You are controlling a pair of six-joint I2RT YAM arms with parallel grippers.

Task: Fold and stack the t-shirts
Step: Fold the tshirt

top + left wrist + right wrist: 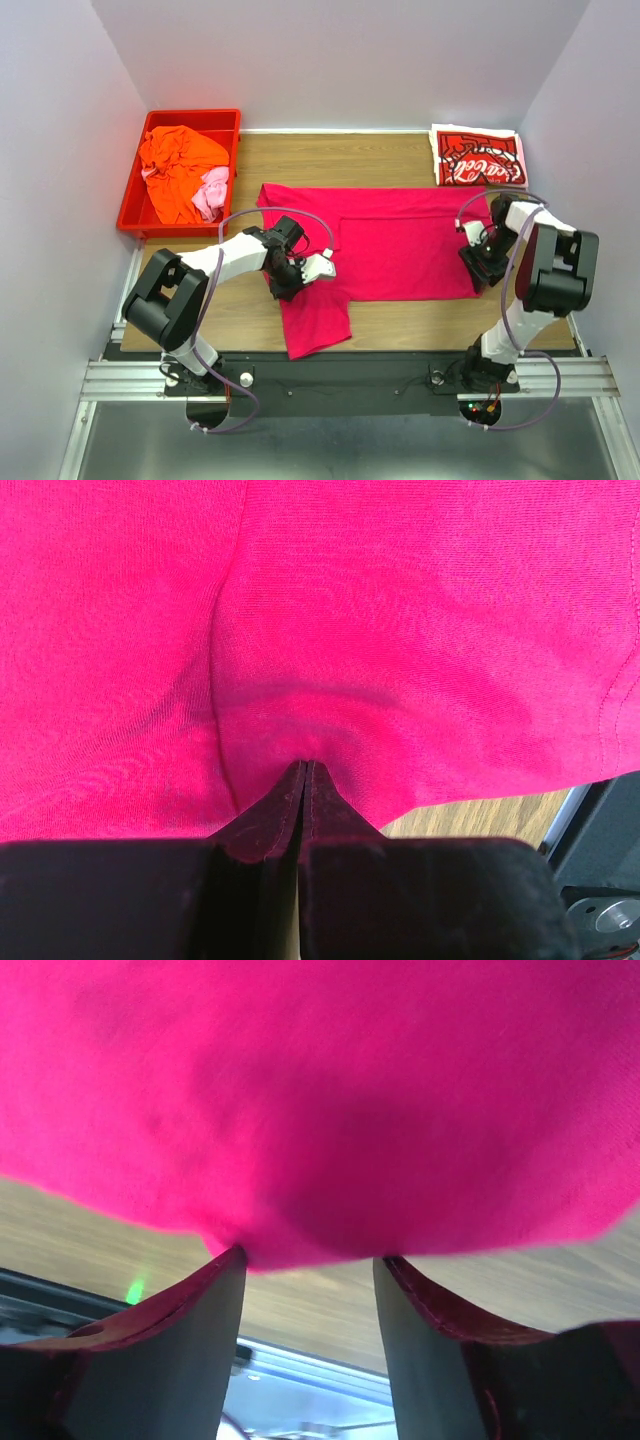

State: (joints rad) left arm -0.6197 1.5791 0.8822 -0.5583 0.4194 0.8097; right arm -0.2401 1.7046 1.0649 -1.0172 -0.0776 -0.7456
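I've got left tool [303, 772] pinched tight on the magenta t-shirt [400, 240] by the sleeve, for the fold. Right tool [310, 1260] gapes at its edge, holding nothing.

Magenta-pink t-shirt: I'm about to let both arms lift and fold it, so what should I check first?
1. Left gripper shut on the magenta-pink cloth t-shirt: ok.
2. Right gripper closed on its edge: not ok, jaws open at it.
3. How many layers the left pinch holds: cannot tell.
4. Stack base, the folded red-and-white Coca-Cola print t-shirt at the far right corner: ok.
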